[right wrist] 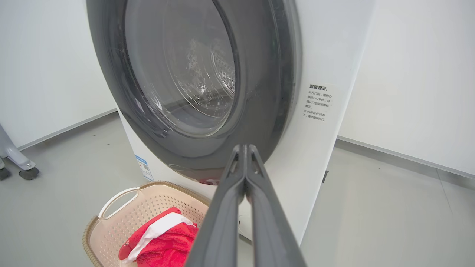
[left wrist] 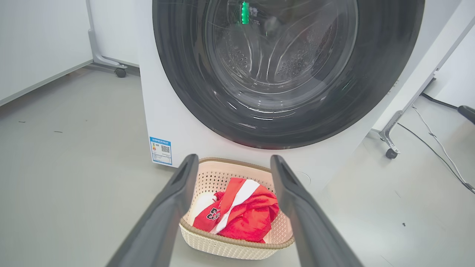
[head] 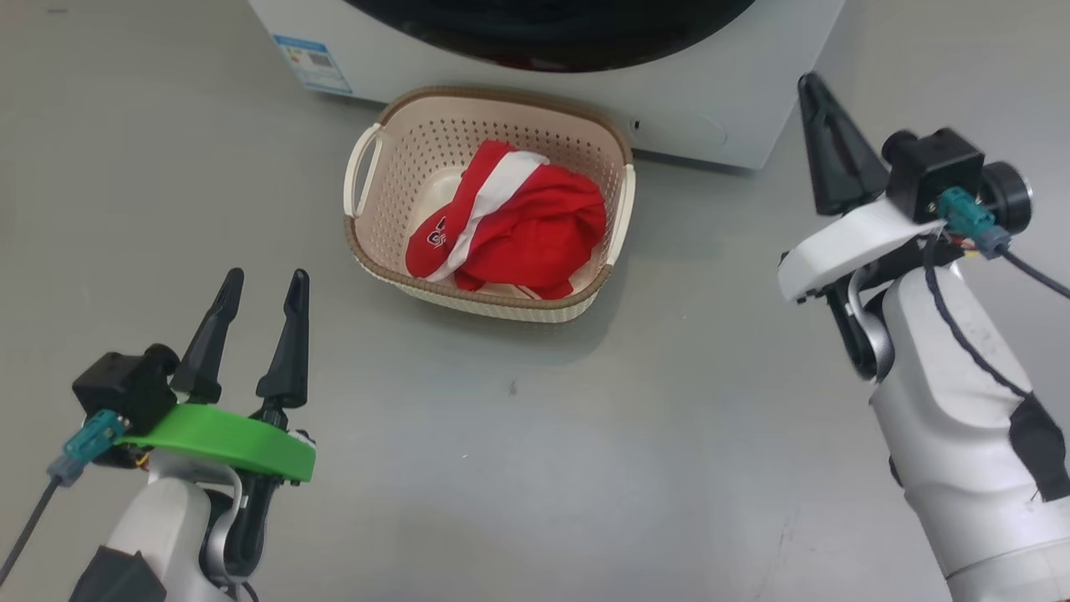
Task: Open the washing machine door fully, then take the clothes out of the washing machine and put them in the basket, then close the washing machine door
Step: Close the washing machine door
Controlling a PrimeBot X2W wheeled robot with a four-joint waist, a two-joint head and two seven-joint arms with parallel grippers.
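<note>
The washing machine (left wrist: 163, 122) stands ahead, and the washing machine door (left wrist: 185, 74), black-rimmed with a glass bowl, lies flush against its front. The dimpled drum shows through the glass. On the floor in front sits the cream basket (head: 501, 94) holding the red and white clothes (head: 518, 226). My left gripper (head: 266, 276) hangs open and empty, short of the basket on its left. My right gripper (head: 811, 84) is shut with nothing in it, raised to the right of the basket near the machine's corner. The door (right wrist: 259, 92), basket (right wrist: 111, 222) and clothes (right wrist: 163, 244) also show past my shut right gripper (right wrist: 244, 147).
Wheeled metal frame legs stand on either side of the machine (left wrist: 389, 148) (left wrist: 118, 70). A cable (left wrist: 438, 144) trails over the grey floor on the right. White walls close in behind and beside the machine.
</note>
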